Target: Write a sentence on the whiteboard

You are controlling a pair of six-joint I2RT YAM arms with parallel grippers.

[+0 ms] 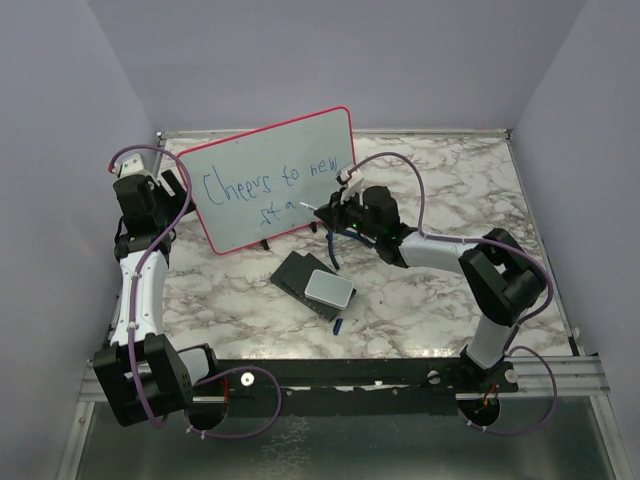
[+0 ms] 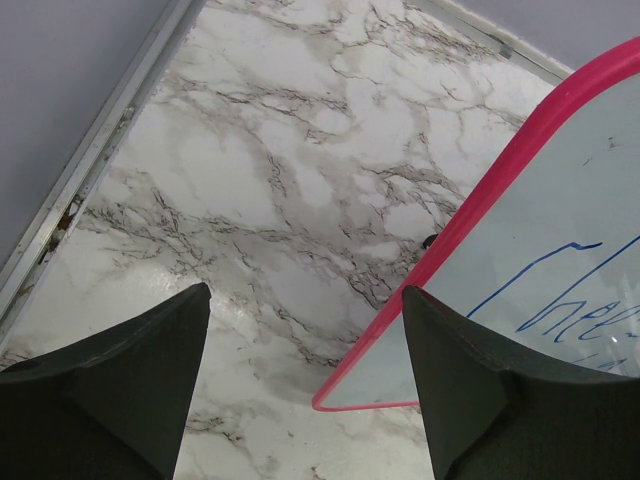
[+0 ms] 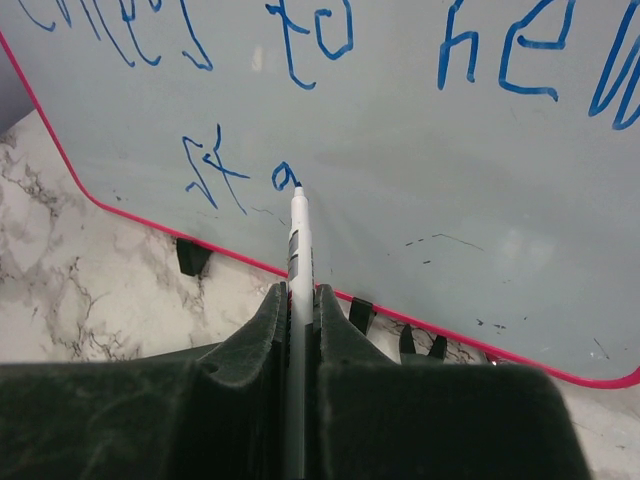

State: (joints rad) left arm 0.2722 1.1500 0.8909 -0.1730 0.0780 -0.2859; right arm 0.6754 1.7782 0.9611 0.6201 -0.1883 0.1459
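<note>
Showing the whiteboard (image 1: 230,225) standing on its black feet (image 3: 192,255) toward the far left corner of the marble desk (image 1: 450,200), its face turned to the near edge and its left end nearer to the arms than its right end. The red-pink frame runs all round the white face.

The sentence (image 1: 270,185) is in thin blue marker. The upper line reads "Cheers to new"; the lower line reads "st a" and ends below the word "to". In the right wrist view the same strokes (image 3: 310,40) fill the upper part of the board (image 3: 450,170).

The right gripper (image 1: 340,208) reaches in from the right side of the desk and is closed tightly on a white marker (image 1: 318,208). Seen from the wrist, the two fingers (image 3: 298,300) pinch the barrel of the marker (image 3: 298,250), which points straight away from the camera, its tip touching the board at the letter "a".

The left gripper (image 1: 172,183) stands just beside the board's left edge, with its jaws spread wide. In its wrist view (image 2: 305,300) bare desk (image 2: 300,150) shows between the fingers, and the rounded lower corner of the board (image 2: 560,200) lies just beside the right one; whether they touch cannot be told. A few blue strokes (image 2: 530,275) show there.

A dark eraser block (image 1: 315,283) with a grey-white pad lies on the desk in front of the board, near the middle. A small blue cap (image 1: 338,324) lies just beyond it toward the near edge.
</note>
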